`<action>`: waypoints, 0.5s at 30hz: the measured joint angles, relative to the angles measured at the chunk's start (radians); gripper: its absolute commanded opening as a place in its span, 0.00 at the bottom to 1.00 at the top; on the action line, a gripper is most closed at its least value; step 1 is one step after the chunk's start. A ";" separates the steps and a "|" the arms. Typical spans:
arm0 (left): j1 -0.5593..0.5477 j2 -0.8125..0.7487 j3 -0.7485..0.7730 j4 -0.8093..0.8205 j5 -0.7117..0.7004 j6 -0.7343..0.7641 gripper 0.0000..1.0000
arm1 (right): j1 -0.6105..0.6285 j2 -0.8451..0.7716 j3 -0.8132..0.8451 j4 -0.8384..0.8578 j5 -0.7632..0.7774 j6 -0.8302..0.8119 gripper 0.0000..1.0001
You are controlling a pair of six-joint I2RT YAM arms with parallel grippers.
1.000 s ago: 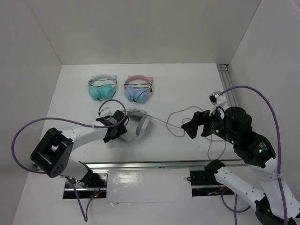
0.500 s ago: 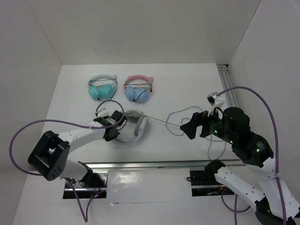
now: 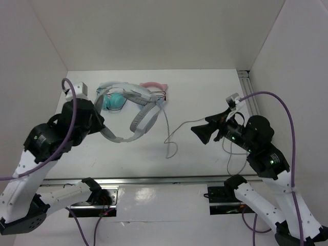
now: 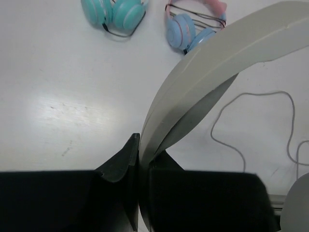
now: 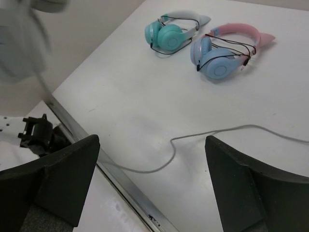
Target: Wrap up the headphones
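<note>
The headphones [image 3: 145, 117], large and light grey, hang in the air over the table's left half, held by their wide band [image 4: 217, 63]. My left gripper [image 3: 102, 127] is shut on that band, jaws pinching it [image 4: 142, 154]. The thin grey cable [image 3: 167, 134] drops from the headphones to the table and trails right [image 5: 193, 135]. My right gripper [image 3: 197, 130] stands open above the table's middle right, near the cable [image 4: 251, 94] but apart from it, nothing between its fingers [image 5: 152, 159]. A blurred part of the headphones [image 5: 19, 43] shows at the right wrist view's top left.
A teal pair [image 4: 113, 10] and a blue pair with a pink band [image 4: 190, 29] lie at the back of the table [image 5: 169, 34] [image 5: 222, 55], partly hidden behind the raised headphones in the top view. A metal rail [image 3: 169, 180] runs along the near edge.
My left gripper closed on the band and lifted the headphones up and back off the table. The cable was dragged left with them. The right gripper shifted slightly up and left.
</note>
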State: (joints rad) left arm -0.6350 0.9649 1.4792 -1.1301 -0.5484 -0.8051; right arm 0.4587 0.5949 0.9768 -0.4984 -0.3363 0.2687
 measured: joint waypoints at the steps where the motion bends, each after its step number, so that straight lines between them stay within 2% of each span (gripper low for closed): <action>1: 0.000 0.012 0.059 -0.035 -0.009 0.020 0.00 | -0.005 0.027 0.003 0.011 0.003 -0.006 0.96; 3: 0.001 0.049 0.190 -0.115 -0.027 0.060 0.00 | -0.011 0.086 0.015 0.048 -0.002 -0.005 0.96; 6: 0.008 0.104 0.309 -0.188 -0.042 0.111 0.00 | -0.013 0.139 0.016 0.142 -0.053 0.018 0.96; 11: 0.024 0.182 0.379 -0.254 -0.041 0.174 0.00 | -0.013 0.145 0.010 0.303 -0.198 0.040 0.96; 15: 0.037 0.242 0.409 -0.277 -0.024 0.206 0.00 | -0.013 0.156 0.014 0.350 -0.253 0.041 0.98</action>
State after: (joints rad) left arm -0.5976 1.2068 1.8881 -1.4075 -0.5724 -0.5991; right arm 0.4461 0.7513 0.9909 -0.1482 -0.5888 0.3099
